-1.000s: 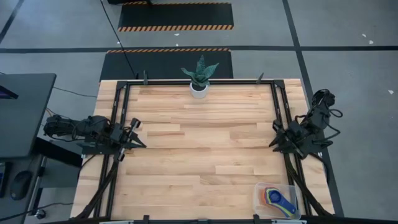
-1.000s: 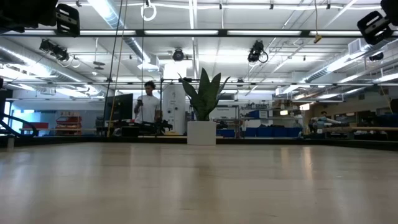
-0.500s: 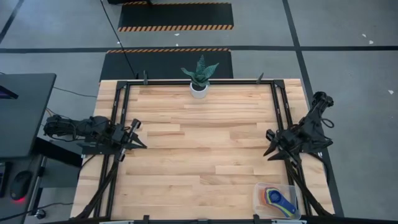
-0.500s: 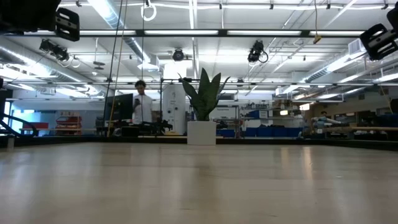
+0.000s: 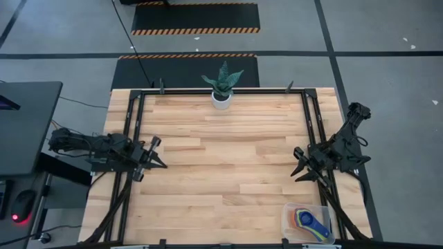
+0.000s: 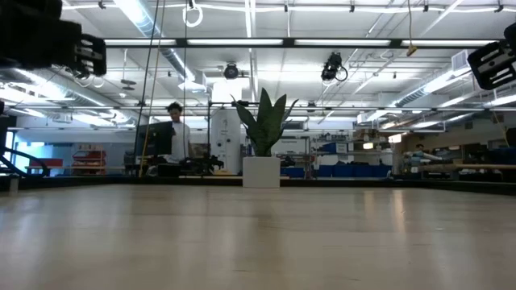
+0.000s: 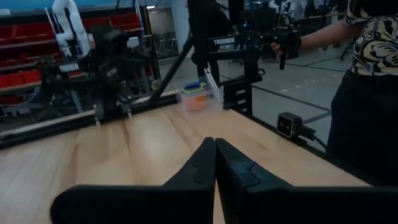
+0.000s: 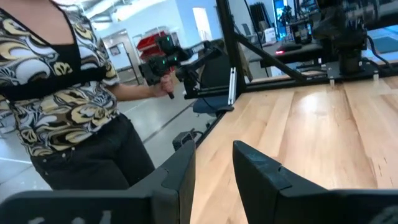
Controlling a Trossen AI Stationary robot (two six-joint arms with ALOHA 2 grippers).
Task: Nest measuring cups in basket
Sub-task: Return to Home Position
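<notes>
Both arms lie low and folded at mid-height of the overhead frame, one at each side edge of the table (image 5: 221,173), each pointing inward. The left gripper (image 7: 215,144) has its fingers pressed tight together, holding nothing. The right gripper (image 8: 212,149) shows a narrow gap between its fingers, empty too. The basket (image 5: 285,216) sits in the table's lower-right corner with the measuring cups (image 5: 308,218) stacked inside, well apart from both grippers. A person (image 8: 62,93) in a patterned top stands just beside the table.
</notes>
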